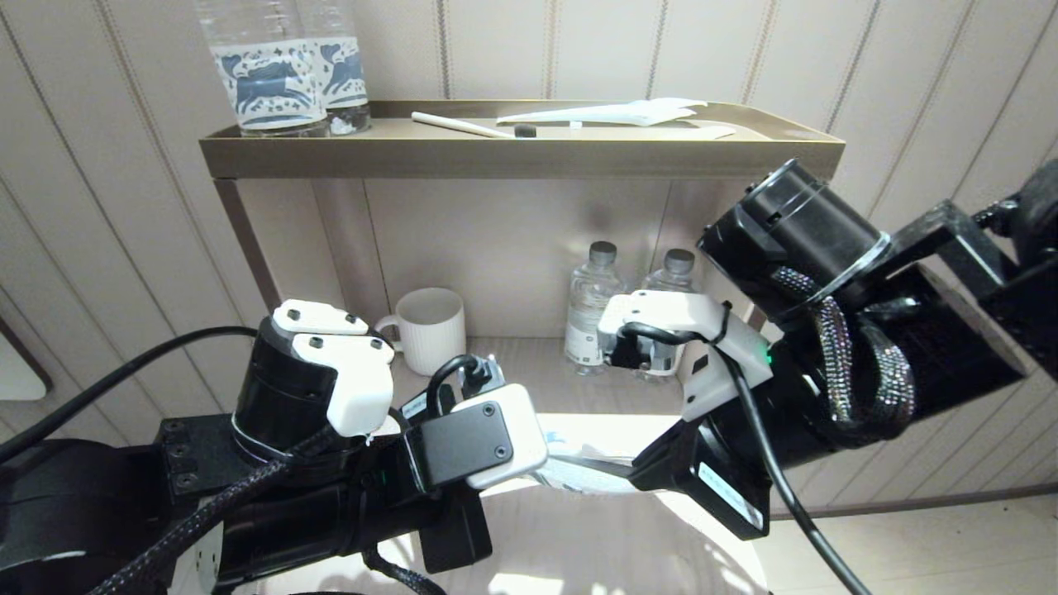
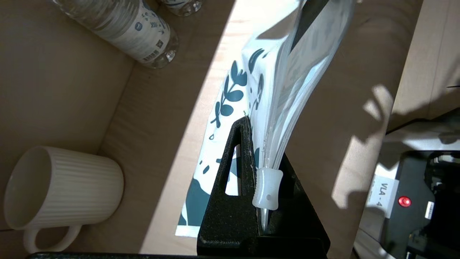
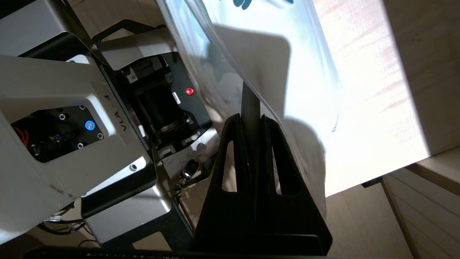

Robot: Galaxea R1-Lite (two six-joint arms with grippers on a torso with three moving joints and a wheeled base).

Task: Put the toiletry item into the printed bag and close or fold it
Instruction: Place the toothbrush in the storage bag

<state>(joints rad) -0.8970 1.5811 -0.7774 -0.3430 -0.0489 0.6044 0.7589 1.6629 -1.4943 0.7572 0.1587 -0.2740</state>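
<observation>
My left gripper [image 2: 257,172] is clamped on one end of the printed bag [image 2: 287,72], its black fingers [image 2: 237,162] pressed together with the film and a small translucent white slider piece [image 2: 266,189] caught between them. My right gripper [image 3: 251,122] is clenched on the opposite end of the same bag, which passes as a thin edge between its two closed black fingers [image 3: 230,154]. In the head view the bag [image 1: 579,475] spans the short gap between the two grippers, held above the sunlit lower shelf [image 1: 579,388], left gripper at its left end and right gripper [image 1: 640,471] at its right. The dark blue leaf print shows on the side facing the shelf; whether a toothbrush lies inside the bag I cannot tell. On the upper tray [image 1: 521,157], far from both grippers, a toothbrush with a pale handle and dark head [image 1: 475,126] lies beside a white wrapper [image 1: 620,113], and two bottles with blue printed labels [image 1: 281,74] stand at the tray's left end. On the lower shelf a ribbed white mug [image 1: 430,329] stands left of two small water bottles [image 1: 591,306], whose label print is too small to read. The robot's casing carries the marking "VLA-4" [image 3: 115,120].
</observation>
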